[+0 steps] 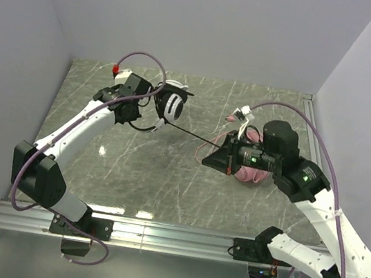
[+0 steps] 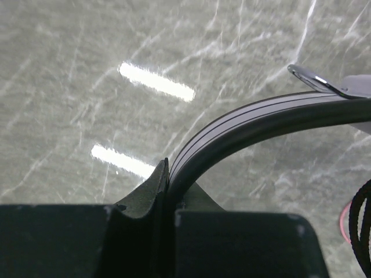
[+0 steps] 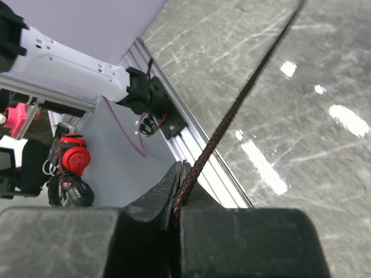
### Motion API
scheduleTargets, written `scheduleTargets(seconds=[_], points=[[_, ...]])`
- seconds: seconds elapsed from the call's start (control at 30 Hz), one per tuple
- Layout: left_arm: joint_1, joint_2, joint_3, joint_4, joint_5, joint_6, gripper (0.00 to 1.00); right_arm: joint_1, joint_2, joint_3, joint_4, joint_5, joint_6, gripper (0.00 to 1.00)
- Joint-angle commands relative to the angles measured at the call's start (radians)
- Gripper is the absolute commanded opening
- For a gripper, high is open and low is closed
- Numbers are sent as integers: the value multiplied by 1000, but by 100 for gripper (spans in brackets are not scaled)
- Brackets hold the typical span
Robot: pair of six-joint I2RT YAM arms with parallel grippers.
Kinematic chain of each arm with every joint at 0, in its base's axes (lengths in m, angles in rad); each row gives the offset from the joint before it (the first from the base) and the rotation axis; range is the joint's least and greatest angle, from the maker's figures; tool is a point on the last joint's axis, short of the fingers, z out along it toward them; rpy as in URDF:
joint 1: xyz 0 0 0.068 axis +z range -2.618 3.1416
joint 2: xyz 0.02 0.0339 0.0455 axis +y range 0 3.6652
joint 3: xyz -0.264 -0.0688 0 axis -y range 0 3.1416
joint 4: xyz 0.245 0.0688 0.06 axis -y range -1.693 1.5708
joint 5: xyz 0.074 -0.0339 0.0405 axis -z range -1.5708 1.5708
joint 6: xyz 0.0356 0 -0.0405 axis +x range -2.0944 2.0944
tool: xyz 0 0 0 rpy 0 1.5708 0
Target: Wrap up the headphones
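The black-and-white headphones [image 1: 172, 105] hang at the back left, above the table. My left gripper [image 1: 150, 108] is shut on their black headband [image 2: 261, 116], which arcs out from between the fingers [image 2: 152, 184]. Their black cable [image 1: 193, 136] runs taut to the right, where my right gripper [image 1: 219, 153] is shut on it. In the right wrist view the braided cable [image 3: 232, 116] comes straight out of the pinched gripper [image 3: 182, 186]. The pink headphones [image 1: 248, 175] lie on the table under the right wrist, mostly hidden, with their pink cable [image 1: 202, 151] looping out to the left.
Marble-patterned tabletop [image 1: 132, 166] with grey walls on three sides. A metal rail [image 1: 171, 236] runs along the near edge and carries both arm bases. A loop of black cable [image 2: 362, 226] hangs at the right edge of the left wrist view.
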Motion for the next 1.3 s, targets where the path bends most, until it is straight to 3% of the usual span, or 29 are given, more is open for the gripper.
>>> scheduleTargets(seconds=[0.0, 0.4, 0.57, 1.03, 1.27], points=[[-20, -15, -16, 105, -363, -2, 1, 40, 6, 136, 40, -94, -8, 0], [-246, -28, -72, 196, -440, 100, 0, 60, 279, 397, 51, -103, -27, 0], [-293, -34, -82, 216, -421, 152, 0, -7, 366, 487, 77, -146, -11, 0], [-338, -207, -220, 427, -60, 314, 1, -179, 409, 489, 301, -327, 134, 0], [-341, -209, -224, 440, -18, 328, 0, -193, 480, 533, 325, -338, 190, 0]])
